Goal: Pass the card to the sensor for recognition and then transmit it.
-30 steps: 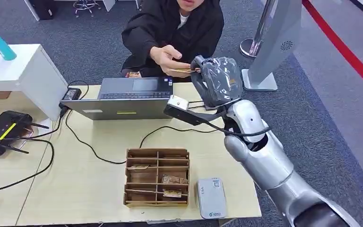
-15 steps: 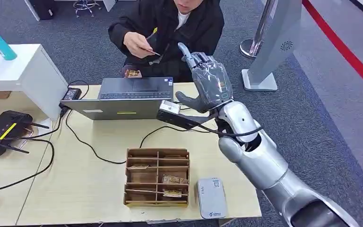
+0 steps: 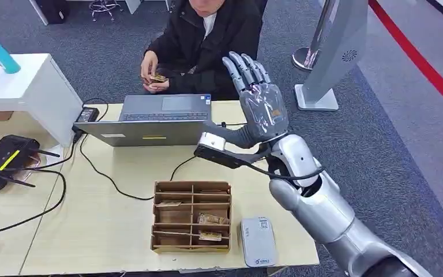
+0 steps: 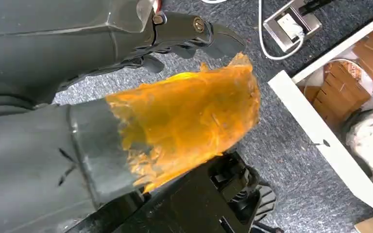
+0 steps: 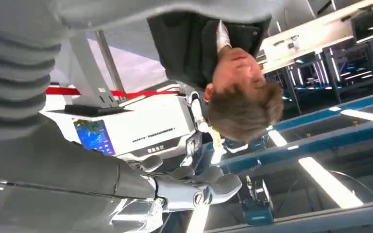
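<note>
My right hand [image 3: 259, 104] is raised over the table's far right side, palm facing away from me and fingers spread, holding nothing. The right wrist view shows its fingers [image 5: 194, 187] stretched out toward the seated person. That person behind the laptop holds the small brown card [image 3: 157, 78] in both hands near their lap. The grey-white sensor [image 3: 258, 241] lies flat at the table's near edge, right of the wooden card box [image 3: 191, 217], which has a few cards in its slots. My left hand [image 4: 165, 87] hangs by the floor, orange tape on its thumb, holding nothing.
A grey laptop [image 3: 156, 118] stands at the table's far edge, with a black cable running from it toward the box. A black router [image 3: 3, 158] sits at the left. A white kiosk stand [image 3: 337, 52] rises behind at the right.
The person took the card from my right hand and drew it back to their lap. My right hand opened and spread its fingers.
</note>
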